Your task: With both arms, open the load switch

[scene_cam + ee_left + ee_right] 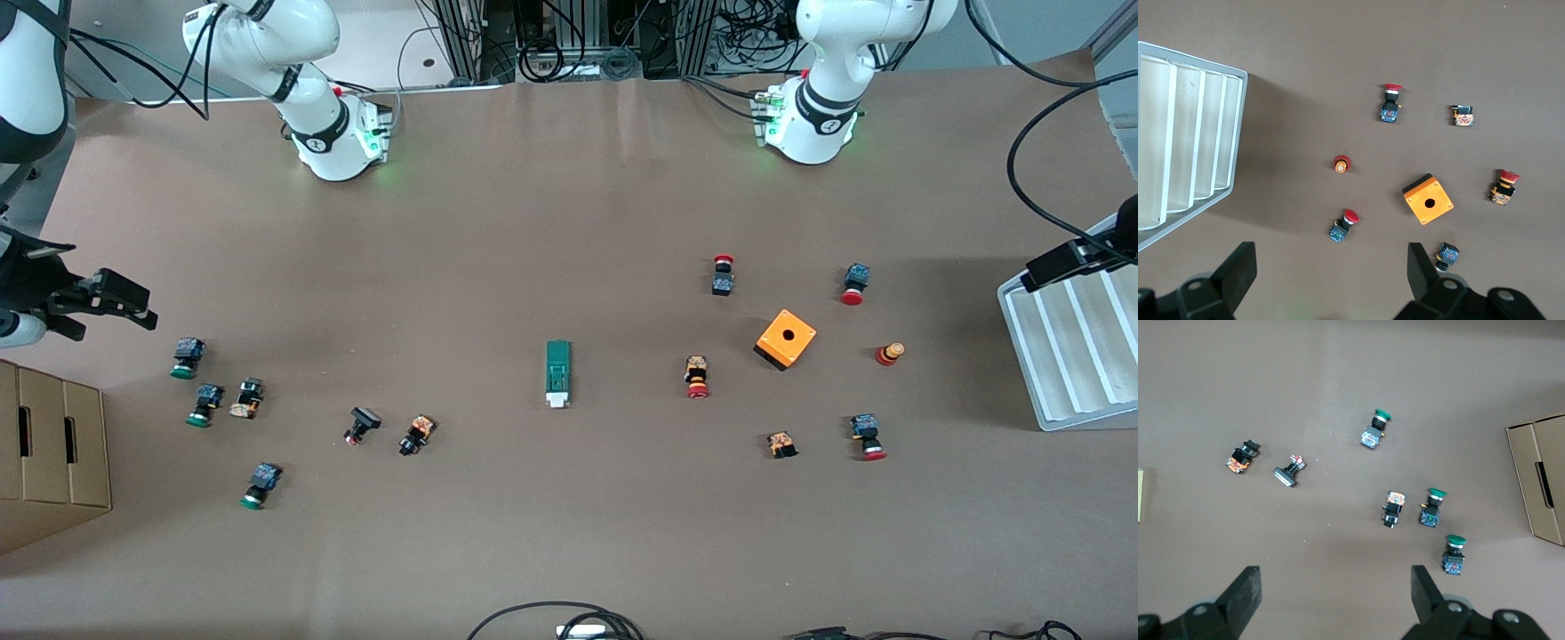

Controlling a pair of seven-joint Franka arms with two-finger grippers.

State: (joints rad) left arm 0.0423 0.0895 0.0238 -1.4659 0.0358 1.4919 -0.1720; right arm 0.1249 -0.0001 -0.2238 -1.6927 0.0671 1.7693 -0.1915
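The load switch (558, 373) lies flat near the middle of the table, a narrow dark-green block whose white end (557, 400) faces the front camera. Only the right wrist view shows a sliver of it, at its left edge. My right gripper (108, 309) hangs open and empty over the right arm's end of the table, above several green-capped push buttons (1432, 507). In the right wrist view this right gripper (1335, 590) holds its fingers wide apart. My left gripper (1067, 258) hangs open and empty at the left arm's end, beside a white tray. The left gripper (1331, 267) is over bare table near a red-capped button (1343, 226).
An orange cube box with a hole (786, 339) and several red-capped buttons (697, 377) lie toward the left arm's end. The white ribbed tray (1071, 356) stands at that edge. A cardboard box (49, 453) sits at the right arm's end. Black and orange buttons (416, 435) lie between.
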